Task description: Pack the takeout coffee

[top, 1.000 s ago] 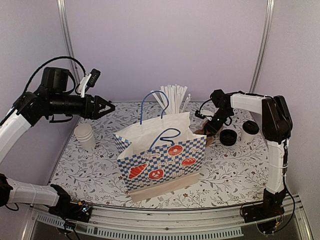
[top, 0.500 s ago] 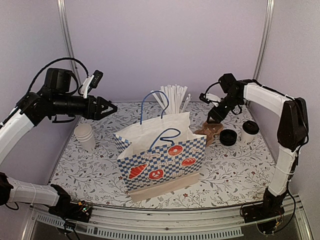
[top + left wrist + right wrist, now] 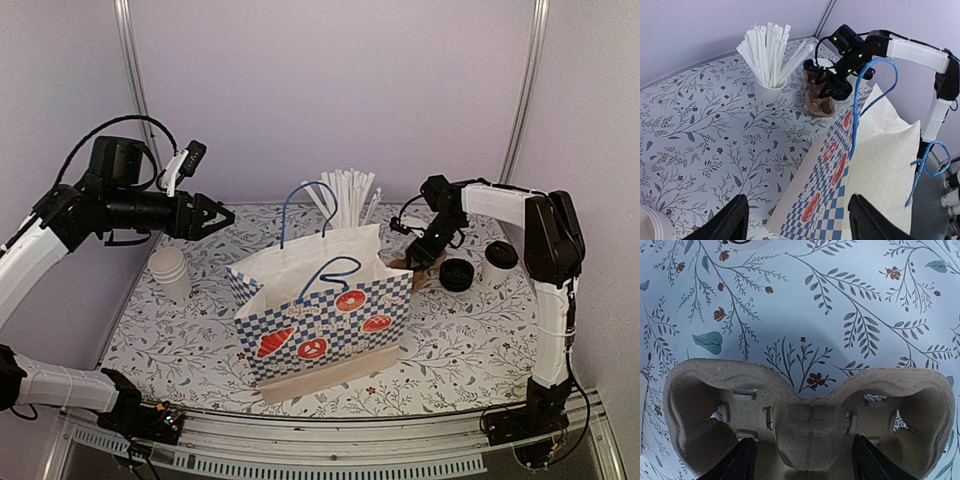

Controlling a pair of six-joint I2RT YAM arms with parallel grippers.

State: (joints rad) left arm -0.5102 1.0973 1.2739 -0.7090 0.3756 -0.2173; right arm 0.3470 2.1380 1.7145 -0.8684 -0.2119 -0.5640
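— Right wrist view first: how does the right tool (image 3: 804,462) stand?

— Its two fingers (image 3: 740,462) are spread wide, at the lower edge of the frame. The middle ridge of the brown cup carrier (image 3: 810,405) sits between them, and the ridge is narrower than the opening. I cannot tell if a finger touches the carrier, but the tool does not pinch it.

— And seen from the top external view?

— There the right tool is low, right of the middle of the frame, directly at the carrier. The carrier stands on the table (image 3: 480,330), just beside the right end of the paper bag (image 3: 320,310).

— Where is the takeout coffee (image 3: 499,261)?

— It stands upright on the table near the right edge of the frame, with its black lid on. It is apart from the right tool. A black round thing (image 3: 457,274) lies between the coffee and the carrier. Neither tool touches the coffee.

— What about the left tool (image 3: 218,214)?

— It hangs high at the upper left of the frame, above the table, and points toward the bag. In the left wrist view its fingers are far apart at the bottom edge and they grip nothing. Below them I see the open bag with its blue handles, and at the upper middle the cup of white straws (image 3: 769,92) with the carrier near it. A stack of white cups (image 3: 170,272) stands at the left of the top view, well apart from the bag.
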